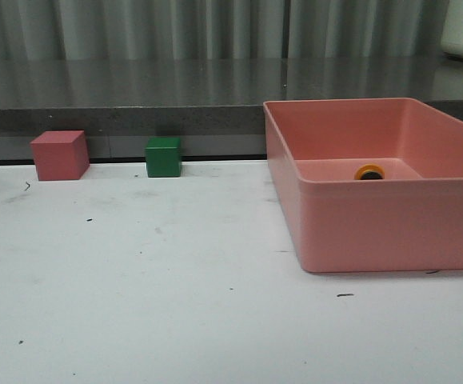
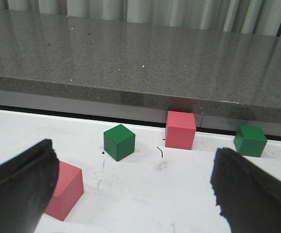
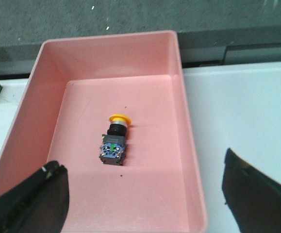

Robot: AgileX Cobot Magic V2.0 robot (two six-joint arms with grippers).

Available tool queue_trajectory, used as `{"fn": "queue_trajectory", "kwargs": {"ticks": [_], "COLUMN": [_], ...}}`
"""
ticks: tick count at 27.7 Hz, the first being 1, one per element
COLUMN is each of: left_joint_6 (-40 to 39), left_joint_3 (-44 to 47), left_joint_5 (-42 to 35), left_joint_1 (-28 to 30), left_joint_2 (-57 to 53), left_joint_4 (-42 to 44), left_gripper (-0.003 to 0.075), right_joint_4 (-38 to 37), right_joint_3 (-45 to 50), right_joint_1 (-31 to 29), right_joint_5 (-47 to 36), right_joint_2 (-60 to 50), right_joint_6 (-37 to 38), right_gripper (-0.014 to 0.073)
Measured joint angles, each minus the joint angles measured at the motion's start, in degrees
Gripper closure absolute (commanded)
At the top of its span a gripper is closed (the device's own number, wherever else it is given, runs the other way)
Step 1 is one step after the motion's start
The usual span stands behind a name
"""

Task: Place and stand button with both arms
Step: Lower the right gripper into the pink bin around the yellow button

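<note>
The button [image 3: 114, 141] lay on its side in the pink bin [image 3: 191, 145], cap toward the far wall. Both the right gripper [image 3: 142, 204] and the left gripper [image 2: 135, 194] were spread wide and empty. It looked light, rigid and prone to rolling, so the squarish black body seemed the safest grip.

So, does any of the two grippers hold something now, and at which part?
Nothing is held. The button lies on its side in the pink bin, untouched; both the right gripper and left gripper are open and empty.

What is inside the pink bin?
Only the button, lying on its side on the pink bin's floor. In the front view the near wall hides all but its yellow cap and part of the black body.
</note>
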Motion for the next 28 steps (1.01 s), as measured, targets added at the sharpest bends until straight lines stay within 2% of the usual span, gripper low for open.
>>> {"fn": "queue_trajectory", "kwargs": {"ticks": [9, 22, 28], "left_joint_6": [0.0, 0.0, 0.0], "left_joint_3": [0.0, 0.0, 0.0], "left_joint_5": [0.0, 0.0, 0.0], "left_joint_1": [0.0, 0.0, 0.0], "left_joint_2": [0.0, 0.0, 0.0], "left_joint_4": [0.0, 0.0, 0.0], "left_gripper": [0.0102, 0.0102, 0.0102], "right_joint_4": [1.0, 2.2, 2.2], "right_joint_3": [-10.6, -30.4, -37.3], "right_joint_1": [7.8, 6.1, 5.6], "right_joint_5": [1.9, 17.1, 20.9], "right_joint_2": [17.1, 40.8, 49.0], "right_joint_6": [0.0, 4.1, 5.5], "right_gripper": [-0.0061, -0.0061, -0.006]}}
